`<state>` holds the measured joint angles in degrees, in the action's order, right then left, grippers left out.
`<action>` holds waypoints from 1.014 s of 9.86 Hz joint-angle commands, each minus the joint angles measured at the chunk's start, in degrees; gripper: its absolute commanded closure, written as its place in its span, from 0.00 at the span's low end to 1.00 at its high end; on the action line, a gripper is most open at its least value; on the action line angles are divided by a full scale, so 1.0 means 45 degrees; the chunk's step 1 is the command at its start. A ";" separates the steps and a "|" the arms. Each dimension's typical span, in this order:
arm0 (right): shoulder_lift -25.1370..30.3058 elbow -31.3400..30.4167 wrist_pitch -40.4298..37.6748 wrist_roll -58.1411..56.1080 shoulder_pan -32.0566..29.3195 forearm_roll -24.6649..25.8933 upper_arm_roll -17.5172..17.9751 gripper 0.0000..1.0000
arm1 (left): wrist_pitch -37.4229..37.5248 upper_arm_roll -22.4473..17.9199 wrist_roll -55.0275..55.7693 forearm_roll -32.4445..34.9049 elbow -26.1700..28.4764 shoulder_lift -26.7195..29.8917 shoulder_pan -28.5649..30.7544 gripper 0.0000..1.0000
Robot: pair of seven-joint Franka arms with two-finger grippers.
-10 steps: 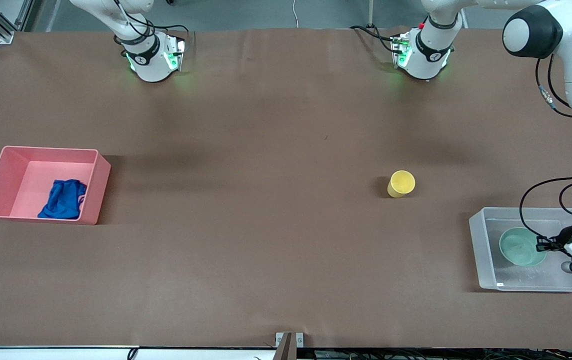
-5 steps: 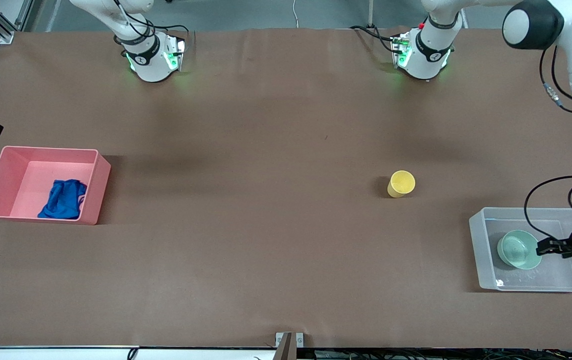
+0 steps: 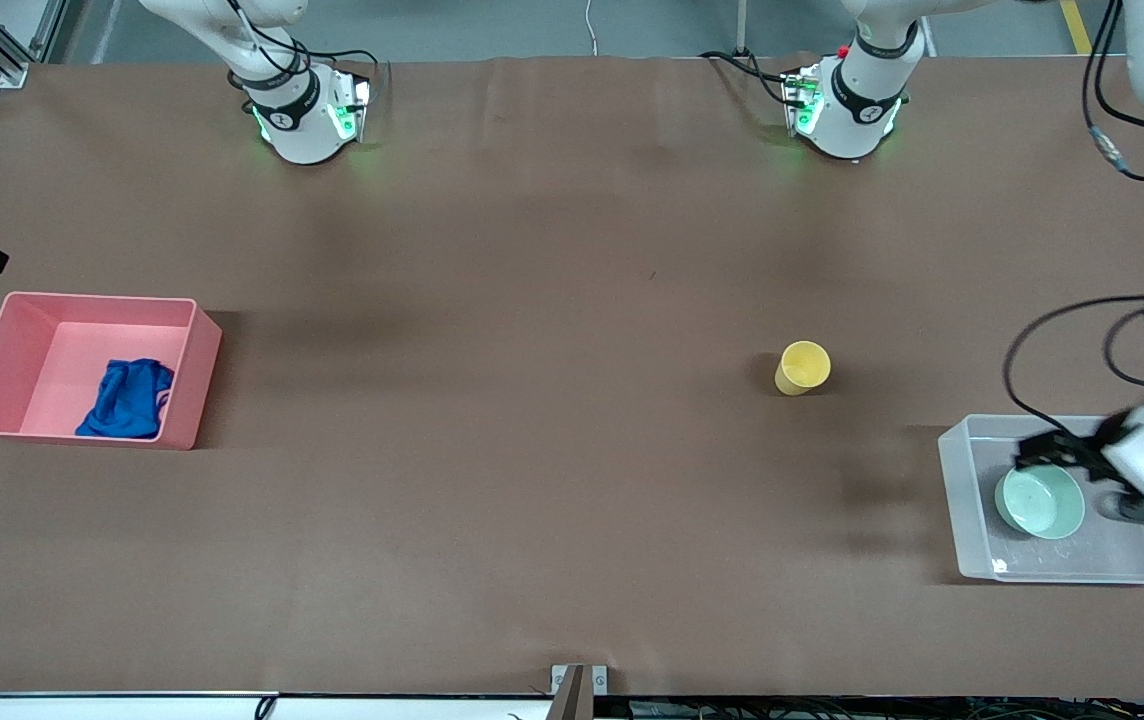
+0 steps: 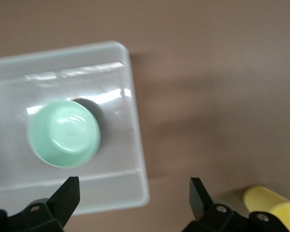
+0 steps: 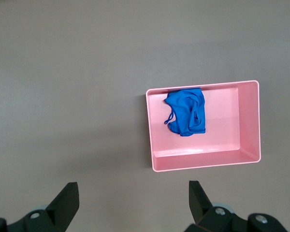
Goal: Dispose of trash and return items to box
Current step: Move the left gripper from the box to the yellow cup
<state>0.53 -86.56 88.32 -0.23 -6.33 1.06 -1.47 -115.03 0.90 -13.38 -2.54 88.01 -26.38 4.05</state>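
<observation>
**Left tool open over the clear bin, cup out on the table**

Left tool is hanging over the clear plastic bin, spread wide with nothing in it; from the left wrist view you can see both fingertips well apart. The mint-green bowl sits upright inside the bin, toward the end that faces the middle of the table, free of the fingers. In the front view the tool's tips overlap the bowl's rim, but the wrist view shows it's just above.

The yellow cup stands on the brown table by itself, farther from the front camera than the bin and toward the middle. Nothing sits between the two, just bare table.

Right tool only really shows in its own wrist view, open and empty, up high beside the pink bin. That pink bin is at the right arm's end of the table, with the blue cloth wad bunched against one wall, thin strings showing.
</observation>
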 commanded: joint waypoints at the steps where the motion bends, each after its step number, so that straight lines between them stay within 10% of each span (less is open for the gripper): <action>1: -0.0060 0.0213 0.0256 0.0112 -0.0156 -0.0138 0.0055 0.00 | -0.2103 0.0033 0.1190 -0.0021 0.4313 0.2006 -0.0720 0.00; 10: 0.0505 0.0194 -0.0934 0.0072 0.0098 -0.0158 -0.0649 0.00 | -0.5689 0.0405 0.3872 -0.0021 0.7941 0.1780 -0.3126 0.05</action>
<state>1.19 -85.68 85.05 -0.24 -6.18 1.06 -3.90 -139.18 2.85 3.63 -2.54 122.15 -17.27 -9.80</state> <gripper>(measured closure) 0.000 0.044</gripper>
